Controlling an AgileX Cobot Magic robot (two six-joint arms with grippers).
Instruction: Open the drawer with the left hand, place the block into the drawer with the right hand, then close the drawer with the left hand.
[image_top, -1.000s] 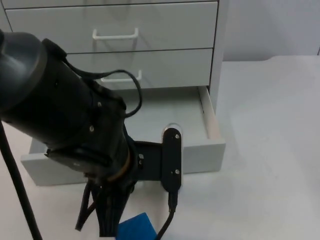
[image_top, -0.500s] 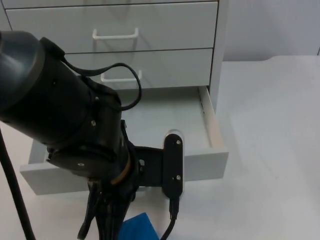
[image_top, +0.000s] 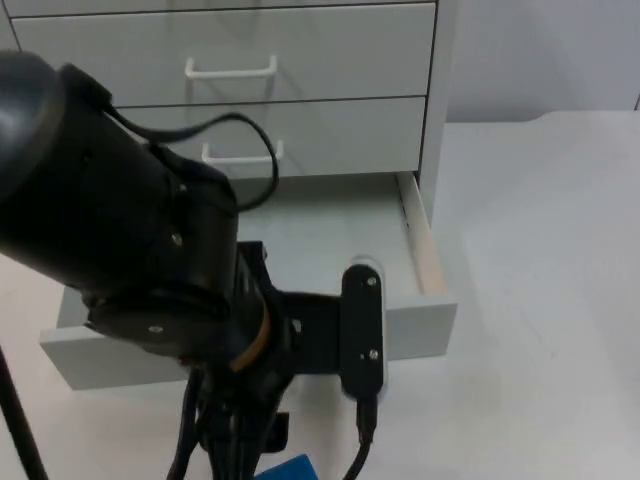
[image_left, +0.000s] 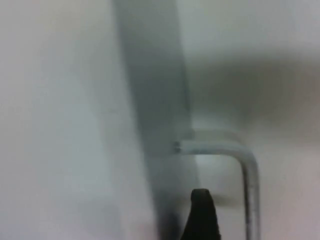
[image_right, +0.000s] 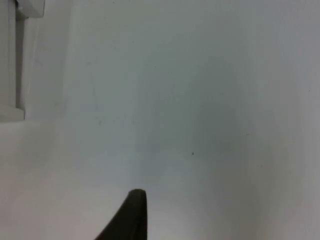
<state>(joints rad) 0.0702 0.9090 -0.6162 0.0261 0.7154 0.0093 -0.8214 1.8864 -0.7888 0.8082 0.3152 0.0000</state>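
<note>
Nearest us, the blue block (image_top: 290, 468) lies on the white table (image_top: 540, 300), half hidden under the left arm. Beyond it our left gripper (image_left: 201, 212) sits at the handle (image_left: 240, 160) of the pulled-out bottom drawer (image_top: 410, 325); we cannot tell its finger state. Our right gripper (image_right: 131, 215) waits over bare table, fingers likewise unclear.

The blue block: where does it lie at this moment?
In the top view the blue block lies on the white table in front of the open bottom drawer, beneath the left arm.
</note>
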